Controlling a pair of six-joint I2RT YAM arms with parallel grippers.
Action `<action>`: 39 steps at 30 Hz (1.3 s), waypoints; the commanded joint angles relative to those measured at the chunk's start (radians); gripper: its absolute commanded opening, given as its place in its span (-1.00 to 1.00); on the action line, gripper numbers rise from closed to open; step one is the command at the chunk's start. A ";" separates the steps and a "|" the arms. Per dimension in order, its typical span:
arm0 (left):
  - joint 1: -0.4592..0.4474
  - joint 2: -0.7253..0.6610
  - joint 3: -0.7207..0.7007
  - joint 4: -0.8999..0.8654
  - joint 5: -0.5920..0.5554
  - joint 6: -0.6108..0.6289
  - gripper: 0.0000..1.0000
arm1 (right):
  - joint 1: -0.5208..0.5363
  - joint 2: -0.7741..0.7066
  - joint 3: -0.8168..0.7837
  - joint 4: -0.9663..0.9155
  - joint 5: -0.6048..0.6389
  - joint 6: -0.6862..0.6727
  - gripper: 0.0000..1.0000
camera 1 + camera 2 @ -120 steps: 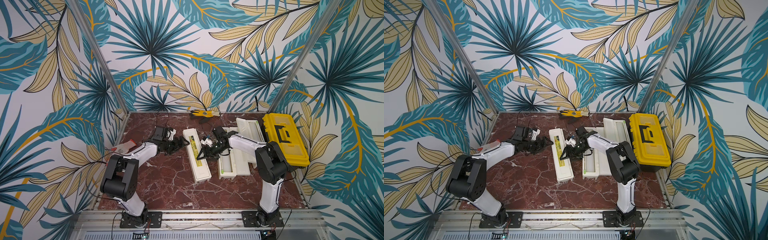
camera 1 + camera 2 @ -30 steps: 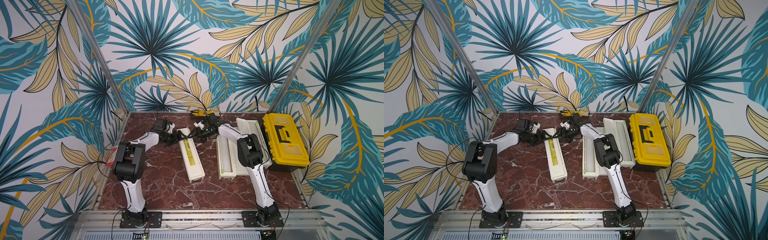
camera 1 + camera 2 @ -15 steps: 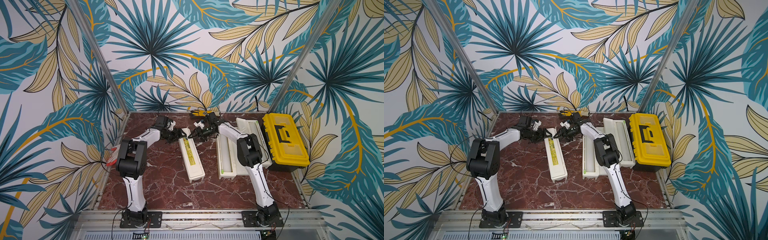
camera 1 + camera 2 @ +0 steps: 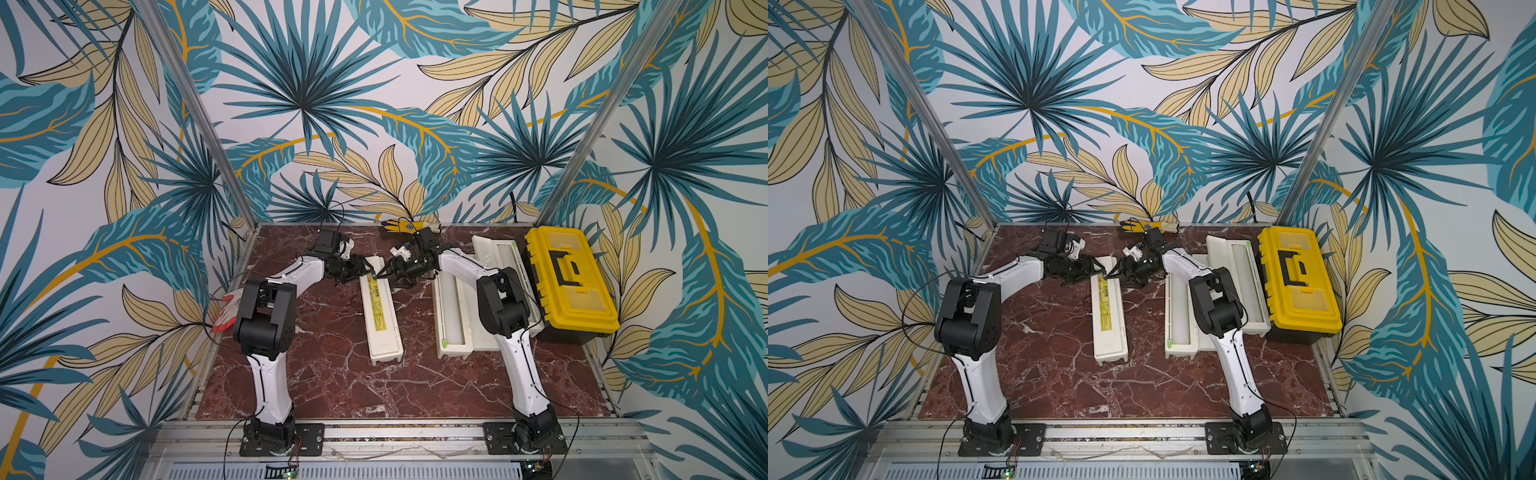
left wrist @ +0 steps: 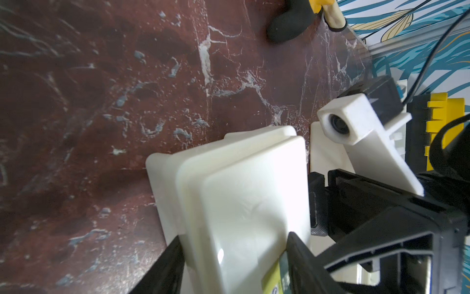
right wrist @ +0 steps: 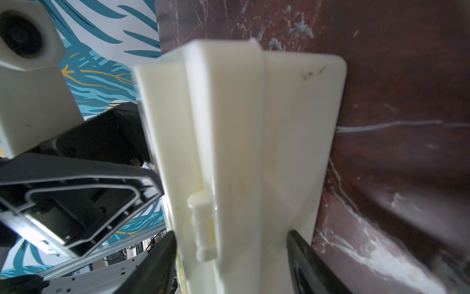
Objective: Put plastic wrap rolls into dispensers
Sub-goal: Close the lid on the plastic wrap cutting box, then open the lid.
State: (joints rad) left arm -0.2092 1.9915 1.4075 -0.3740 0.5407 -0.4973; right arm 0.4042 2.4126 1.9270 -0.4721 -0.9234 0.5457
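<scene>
A red-brown, white-veined marble tabletop forms the floor of a booth. Its three walls carry wallpaper of large teal and tan palm leaves. Two aluminium posts rise at the back corners, and an aluminium rail along the near edge carries both arm bases. Near the middle of the slab lies the closed dispenser, cream-white with a yellow label on its lid, its length running front to back. Both arms reach to its far end, the left gripper from the left side and the right gripper from the right, their tips nearly meeting over the lid. In the left wrist view the black fingers stand partway apart with the dispenser's end between them. In the right wrist view the fingers straddle the same end in the same way. Whether either pair presses on the plastic cannot be told. To the right an open dispenser lies parallel, with a translucent-white plastic wrap roll in its trough. Beyond it a second open dispenser, just beside the yellow-and-black toolbox, shows a second roll. A yellow-black work glove lies by the back wall, and a red-and-white glove lies at the left edge.
</scene>
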 commanded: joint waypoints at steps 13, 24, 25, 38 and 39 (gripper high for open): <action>-0.102 0.166 0.022 -0.176 -0.009 0.061 0.14 | 0.008 0.110 0.092 -0.108 0.037 -0.003 0.02; -0.054 -0.062 0.024 -0.171 -0.112 0.016 0.74 | 0.007 -0.345 -0.168 -0.006 0.592 -0.027 0.99; -0.047 -0.088 0.022 -0.160 -0.113 0.010 0.74 | 0.009 -0.384 -0.195 -0.008 0.640 -0.014 0.99; 0.132 -0.293 -0.148 -0.160 -0.155 0.003 0.76 | 0.285 -0.279 0.076 -0.502 1.026 0.061 0.89; 0.140 -0.293 -0.163 -0.161 -0.148 0.004 0.76 | 0.304 -0.272 0.086 -0.502 1.042 0.071 0.86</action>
State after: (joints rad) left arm -0.0948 1.6890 1.3155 -0.5007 0.4019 -0.4980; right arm 0.6685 2.1063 1.9774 -0.8219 -0.0135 0.5766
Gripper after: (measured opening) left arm 0.878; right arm 0.933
